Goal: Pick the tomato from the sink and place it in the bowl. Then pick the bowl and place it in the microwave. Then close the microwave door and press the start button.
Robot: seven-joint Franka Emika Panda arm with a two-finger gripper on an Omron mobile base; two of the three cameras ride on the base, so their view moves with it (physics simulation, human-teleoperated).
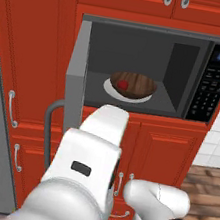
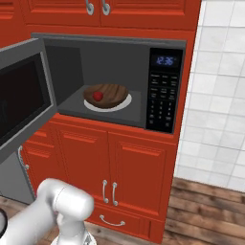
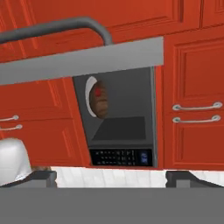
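Already the bowl (image 1: 133, 85) with the tomato (image 1: 122, 84) sat inside the microwave (image 1: 154, 69), and the gripper (image 3: 109, 177), fingers spread wide and empty, faced the stiff, freely swinging door (image 2: 21, 95), best pushed near its handle (image 3: 57, 27).

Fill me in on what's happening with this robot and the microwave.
The bowl already sits inside the microwave on a white plate, with the tomato in it. The microwave door stands wide open to the left. The gripper is open and holds nothing; the hand view looks at the door's edge and handle. Closing the door and pressing start on the keypad remain to be done.
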